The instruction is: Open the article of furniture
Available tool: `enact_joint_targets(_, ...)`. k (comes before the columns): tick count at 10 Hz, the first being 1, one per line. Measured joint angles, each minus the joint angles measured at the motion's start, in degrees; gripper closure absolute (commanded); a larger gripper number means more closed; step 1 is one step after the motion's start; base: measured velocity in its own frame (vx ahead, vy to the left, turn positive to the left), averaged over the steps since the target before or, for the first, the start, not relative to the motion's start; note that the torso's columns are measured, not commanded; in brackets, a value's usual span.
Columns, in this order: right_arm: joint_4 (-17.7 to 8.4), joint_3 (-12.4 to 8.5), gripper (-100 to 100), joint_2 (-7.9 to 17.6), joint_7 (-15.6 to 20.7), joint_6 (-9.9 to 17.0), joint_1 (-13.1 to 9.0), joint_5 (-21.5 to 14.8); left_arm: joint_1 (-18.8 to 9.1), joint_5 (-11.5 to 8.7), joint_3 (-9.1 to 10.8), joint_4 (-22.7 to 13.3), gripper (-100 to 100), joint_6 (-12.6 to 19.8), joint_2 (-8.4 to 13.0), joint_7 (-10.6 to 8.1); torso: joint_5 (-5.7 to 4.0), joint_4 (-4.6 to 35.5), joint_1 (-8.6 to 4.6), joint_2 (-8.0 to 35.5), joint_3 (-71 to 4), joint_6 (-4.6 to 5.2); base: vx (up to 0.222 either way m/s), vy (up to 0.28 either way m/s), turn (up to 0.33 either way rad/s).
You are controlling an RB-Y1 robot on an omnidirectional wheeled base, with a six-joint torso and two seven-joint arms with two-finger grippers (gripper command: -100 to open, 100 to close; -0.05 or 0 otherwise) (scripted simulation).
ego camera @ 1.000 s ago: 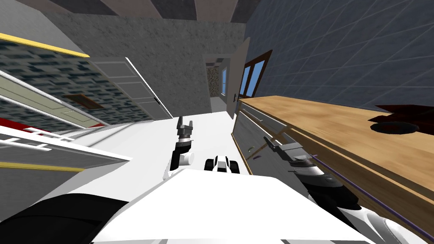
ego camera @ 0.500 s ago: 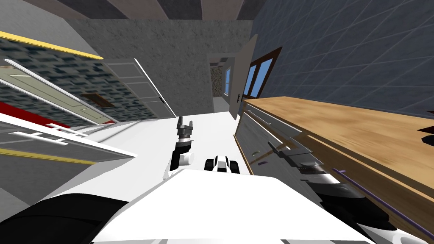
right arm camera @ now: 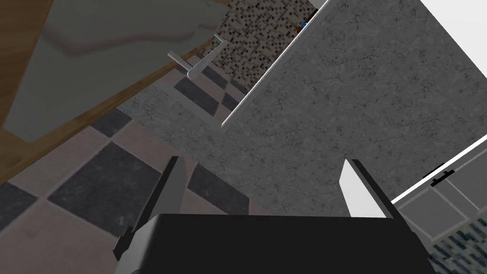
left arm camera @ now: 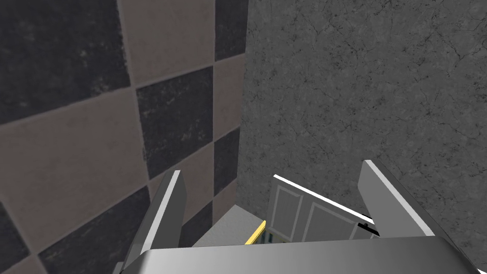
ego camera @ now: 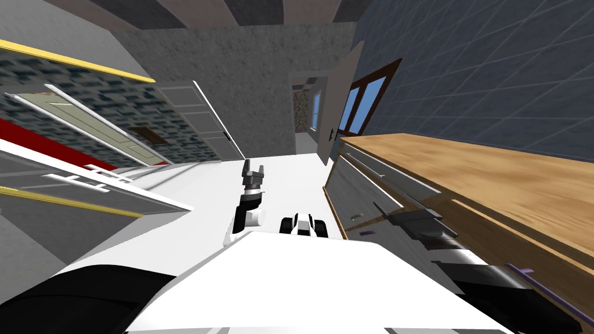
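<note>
The cabinet (ego camera: 493, 174) is a long, low piece with a light wooden top and wooden frame. In the head view it fills the side from 2 o'clock down to 4 o'clock, standing against the dark tiled wall. Its near end runs off at 4 o'clock, and its far end stops beside the doorway at 1 o'clock. Grey drawer fronts (ego camera: 354, 191) face the white floor. The upper one carries a thin, light bar handle (ego camera: 366, 166). I cannot tell whether any drawer stands ajar. In the right wrist view a grey front (right arm camera: 95, 52) edged in wood shows at 10 o'clock, with a pale bar handle (right arm camera: 197, 59) on short posts at its corner.
</note>
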State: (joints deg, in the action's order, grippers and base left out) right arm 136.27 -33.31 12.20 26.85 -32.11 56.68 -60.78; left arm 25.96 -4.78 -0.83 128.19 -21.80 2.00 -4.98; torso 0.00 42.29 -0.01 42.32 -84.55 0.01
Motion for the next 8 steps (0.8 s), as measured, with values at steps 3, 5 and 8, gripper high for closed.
enact_joint_targets(3,-0.08,-2.96,-100,-0.22,1.58,0.22,2.41,-4.38,-0.01,0.0,0.0,0.0,0,0.0,0.0,0.0,0.0,0.0,0.01,-0.01,0.0,-0.02,0.049,0.015,0.091)
enact_joint_targets(5,0.49,-4.28,-100,-0.5,2.31,0.74,4.17,-7.82,0.0,0.0,0.0,0.0,0,0.0,0.0,0.0,0.0,-0.02,0.0,-0.07,-0.04,-0.02,0.06,0.01,0.102)
enact_joint_targets(8,0.89,-5.99,-100,-1.3,3.85,1.07,6.3,-12.37,0.0,0.0,0.0,0.0,0,0.0,0.0,0.0,0.0,0.0,-0.01,0.0,0.0,0.0,0.053,0.004,0.111)
